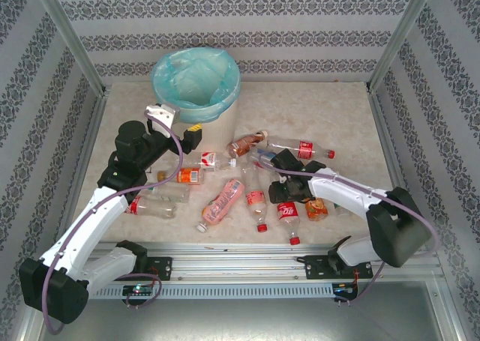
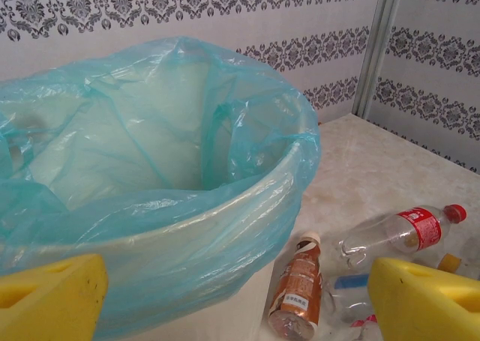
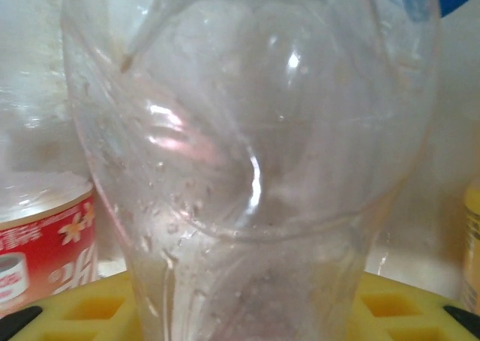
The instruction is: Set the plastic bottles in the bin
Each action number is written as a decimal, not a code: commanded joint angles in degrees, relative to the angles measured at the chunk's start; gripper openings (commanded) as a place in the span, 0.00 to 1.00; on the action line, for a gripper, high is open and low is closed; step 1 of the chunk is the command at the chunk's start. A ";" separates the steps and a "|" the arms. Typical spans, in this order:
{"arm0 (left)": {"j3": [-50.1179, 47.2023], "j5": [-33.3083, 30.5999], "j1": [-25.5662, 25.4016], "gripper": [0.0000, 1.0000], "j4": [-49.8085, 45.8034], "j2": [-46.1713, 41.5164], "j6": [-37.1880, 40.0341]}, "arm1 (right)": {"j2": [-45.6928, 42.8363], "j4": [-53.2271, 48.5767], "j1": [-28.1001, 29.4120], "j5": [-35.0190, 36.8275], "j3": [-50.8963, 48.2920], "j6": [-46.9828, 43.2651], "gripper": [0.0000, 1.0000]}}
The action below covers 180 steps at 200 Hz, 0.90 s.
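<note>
Pale stone-look table (image 1: pixel 337 116), fenced on three sides by patterned wallpaper panels. At its far left, standing upright, the bin (image 1: pixel 196 82) — round, cream-white, far bigger than any bottle, lined with a blue-green bag (image 2: pixel 150 131) folded over the rim; inside, crumpled folds of that liner.

Left arm (image 1: pixel 90 221) and right arm (image 1: pixel 352 195), white and black, reaching in from the near edge.

Left gripper (image 2: pixel 238 300) raised just beside the bin's near side, yellow pads (image 2: pixel 52 300) wide apart, gripping nothing.

Right gripper (image 1: pixel 276 165) low in the middle of the table, up against a clear crumpled bottle (image 3: pixel 247 169); in the right wrist view, that bottle right against a yellow pad. Cannot tell whether clamped on it or merely touching.

The plastic bottles (image 1: pixel 287 213) lying on their sides on the table between bin and arm bases, outside the bin: a red-labelled bottle (image 1: pixel 304 148) and a brown bottle (image 1: pixel 246 144) nearest the bin, a pink bottle (image 1: pixel 222 203) toward the near edge, an orange-labelled bottle (image 1: pixel 187 176) by the left arm.
</note>
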 commanded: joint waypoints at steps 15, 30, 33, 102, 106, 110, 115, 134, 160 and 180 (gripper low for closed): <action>1.81 -0.16 -0.48 0.91 2.06 -1.40 0.21 | -6.19 -3.73 -0.45 -0.22 0.95 -0.34 0.47; 1.95 0.26 -0.49 0.91 2.48 -1.48 -0.28 | -8.31 -5.12 -0.42 -0.18 1.45 -0.18 0.46; 1.93 0.43 -0.49 0.91 2.61 -1.50 -0.40 | -8.74 -5.44 -0.43 -0.13 1.59 -0.10 0.46; 2.72 2.58 -0.53 0.91 3.66 -1.49 -2.64 | -18.22 -9.30 -0.70 0.92 6.31 -0.96 0.42; 2.59 2.75 -0.55 0.91 4.03 -1.43 -2.74 | -18.65 -9.18 -0.71 1.01 6.67 -1.11 0.42; 2.40 2.89 -0.54 0.90 4.47 -1.19 -2.87 | -19.04 -9.12 -0.76 1.02 7.01 -1.19 0.41; 2.15 2.91 -0.55 0.90 5.15 -0.94 -3.11 | -19.56 -8.90 -0.84 1.02 7.49 -1.30 0.41; 2.51 3.52 -0.56 0.90 6.42 0.84 -4.64 | -21.60 -6.91 -1.36 0.65 9.09 -1.65 0.40; 4.75 10.16 -0.68 0.90 7.99 4.35 -8.33 | -23.22 -1.23 -2.35 -2.66 11.28 -3.31 0.37; 7.18 15.67 -1.42 0.90 8.68 7.71 -12.63 | -23.47 1.72 -2.53 -5.21 13.23 -5.92 0.36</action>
